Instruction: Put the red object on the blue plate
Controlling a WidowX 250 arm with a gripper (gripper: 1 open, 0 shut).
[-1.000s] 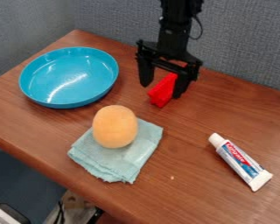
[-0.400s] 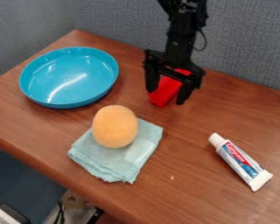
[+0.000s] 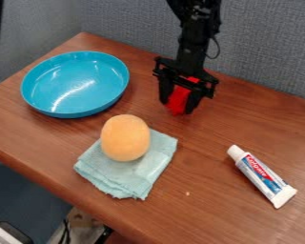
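Gripper (image 3: 183,95): pointed down, jaws straddling red object (image 3: 181,100), grip not confirmable; should close squarely, then lift clear toward blue plate (image 3: 41,99).

Light's even & fairly bright, coming from overhead I'd say; soft sheen on the wooden table (image 3: 232,119) w/ a pale glare patch toward the right side. Short soft shadows under my gripper (image 3: 183,93) and the orange ball (image 3: 125,137). Pic is low-res, a bit grainy, edges soft; small print on the toothpaste tube (image 3: 262,175) unreadable. Bottom-left corner dark. No clear motion blur.
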